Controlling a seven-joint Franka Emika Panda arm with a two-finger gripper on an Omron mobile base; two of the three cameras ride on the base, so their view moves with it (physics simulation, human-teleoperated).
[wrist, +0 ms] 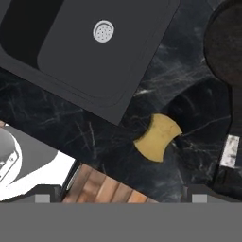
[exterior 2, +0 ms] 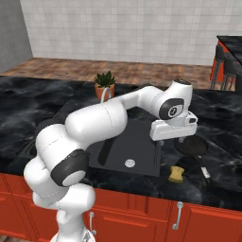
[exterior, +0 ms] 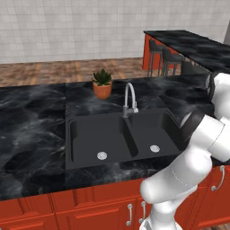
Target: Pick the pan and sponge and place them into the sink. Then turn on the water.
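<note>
With the fingers [exterior 2: 166, 140] spread wide and empty above the bench [exterior 2: 222, 189], the sponge [wrist: 158, 136] looks light and squashy, best pinched across its narrow sides.

We count one sink [exterior: 85, 134] with two basins and two drains [exterior: 102, 155], one per basin. One faucet [exterior: 130, 99] stands behind its divider. One plant pot [exterior: 102, 89] sits on the table [exterior: 31, 117]. There is one pan [exterior 2: 191, 146] and one sponge [exterior 2: 177, 174]. Three stools [exterior: 162, 57] stand at the far bar [exterior: 188, 42]. On the red cabinets [exterior: 67, 211] below the table we make out three handles [exterior: 130, 214] from the left and two more from the right; some may be the same ones. One arm [exterior 2: 99, 123] carries one claw [wrist: 118, 198].
</note>
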